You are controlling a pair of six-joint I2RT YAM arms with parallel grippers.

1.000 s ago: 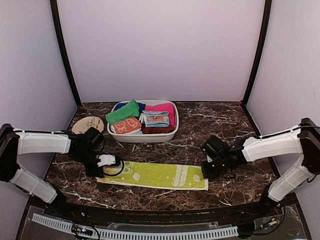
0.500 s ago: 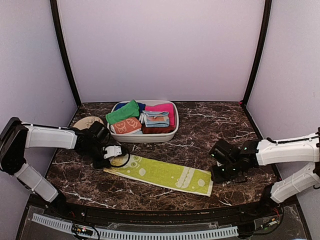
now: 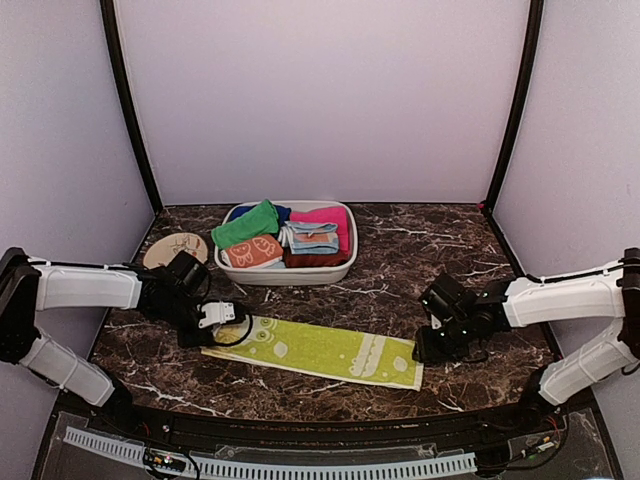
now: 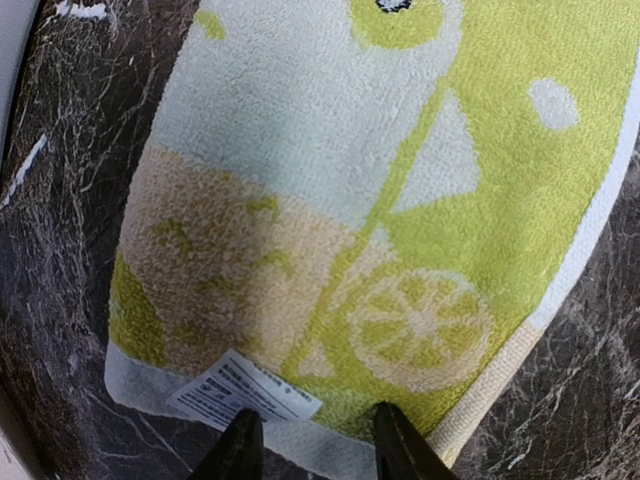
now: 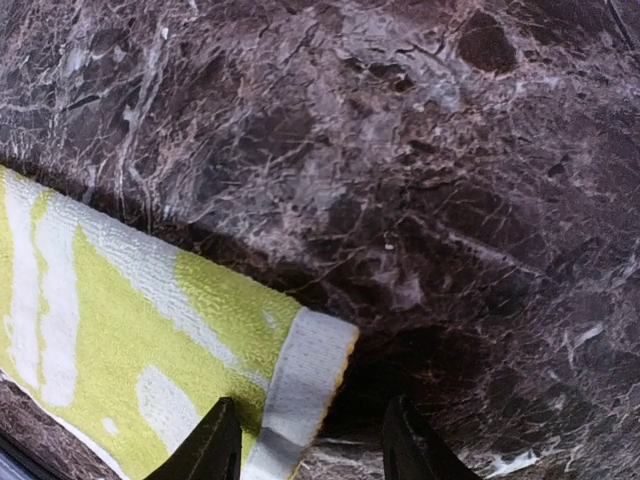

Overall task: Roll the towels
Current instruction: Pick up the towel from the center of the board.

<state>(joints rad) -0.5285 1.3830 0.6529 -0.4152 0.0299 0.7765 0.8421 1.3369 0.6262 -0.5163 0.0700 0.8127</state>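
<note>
The yellow-green towel with cream-white printed shapes (image 3: pixel 320 350) lies flat and unrolled across the near part of the table. My left gripper (image 3: pixel 217 322) is at its left end. In the left wrist view the jaws (image 4: pixel 315 430) stand open over the towel's (image 4: pixel 400 200) end edge, beside a white label (image 4: pixel 245 390). My right gripper (image 3: pixel 428 348) is at the right end. Its jaws (image 5: pixel 310 430) are open, with the towel's (image 5: pixel 130 340) white-banded corner between the fingers. The plain green towel (image 3: pixel 245 222) lies in the basket.
A white basket (image 3: pixel 290 272) at the back centre also holds an orange patterned cloth (image 3: pixel 252 250), a pink cloth (image 3: pixel 325 215) and a blue folded cloth (image 3: pixel 312 238). A round tan disc (image 3: pixel 175 248) lies to its left. Dark marble tabletop (image 3: pixel 420 250) all around.
The towel's left end swung away from me with the left gripper, then came part way back. The right gripper backed off to the right, then returned to the towel's right corner.
</note>
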